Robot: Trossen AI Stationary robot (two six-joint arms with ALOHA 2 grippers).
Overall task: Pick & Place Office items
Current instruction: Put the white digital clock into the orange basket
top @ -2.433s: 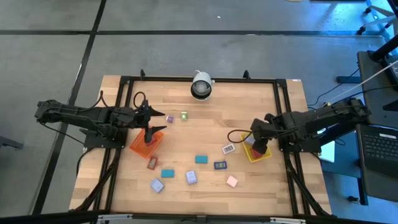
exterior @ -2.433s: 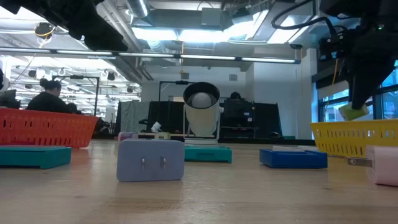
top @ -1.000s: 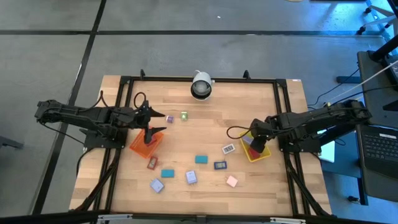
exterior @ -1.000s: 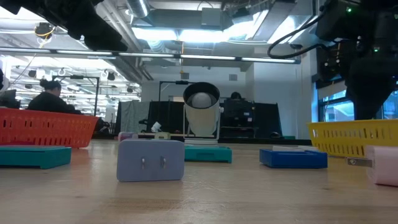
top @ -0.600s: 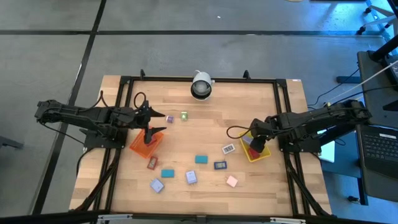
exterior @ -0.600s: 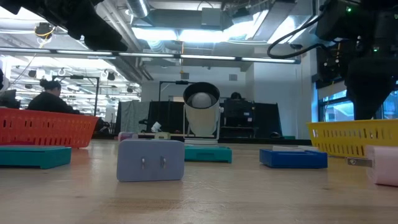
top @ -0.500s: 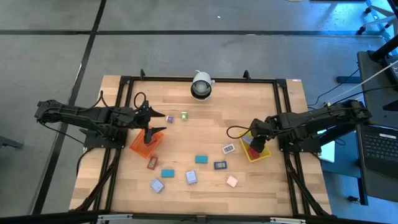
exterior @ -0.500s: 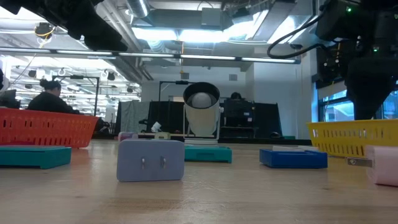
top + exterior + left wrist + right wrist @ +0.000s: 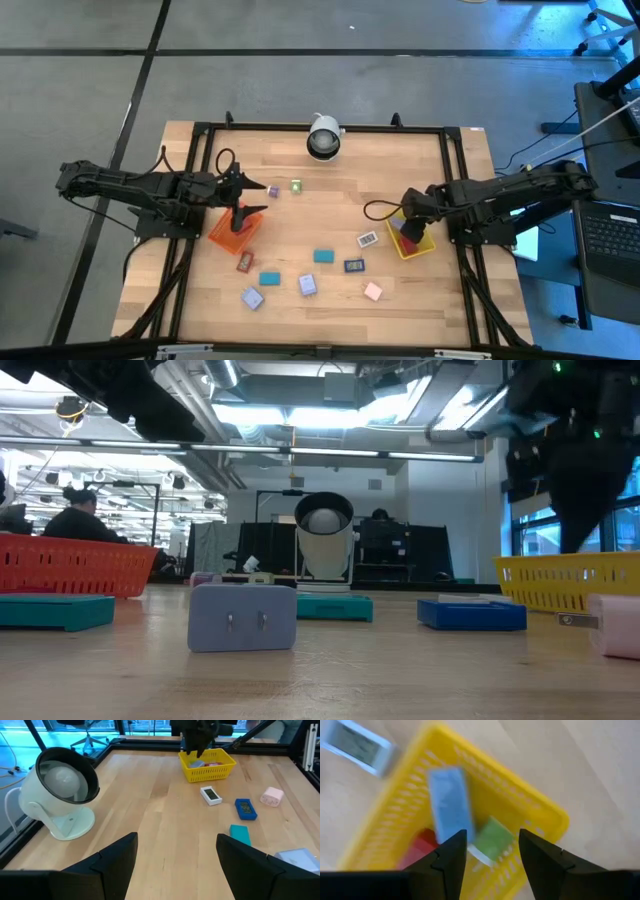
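In the high view, the office items still loose are seen scattered over the middle and near part of the table [image 9: 330,190]: a white-labelled block [image 9: 367,240], a dark blue block [image 9: 354,266], a teal block [image 9: 323,256] and a pink block [image 9: 373,291] among them. The left gripper [image 9: 243,212] waits over the orange tray [image 9: 222,236], and the right gripper [image 9: 412,231] is held above the yellow tray [image 9: 409,249]. In the low view, a lavender block [image 9: 243,617] is seen flat on the wood; such pieces are judged light, stiff and best pinched across their short sides. In the left wrist view, the left fingers stand wide apart, and a white lamp-like fixture [image 9: 62,792] is seen nearby. In the right wrist view, the right fingers are parted and empty above a green block [image 9: 492,839], a light blue block [image 9: 449,802] and a red block [image 9: 421,848] inside the yellow tray, whose walls may hinder low approaches.
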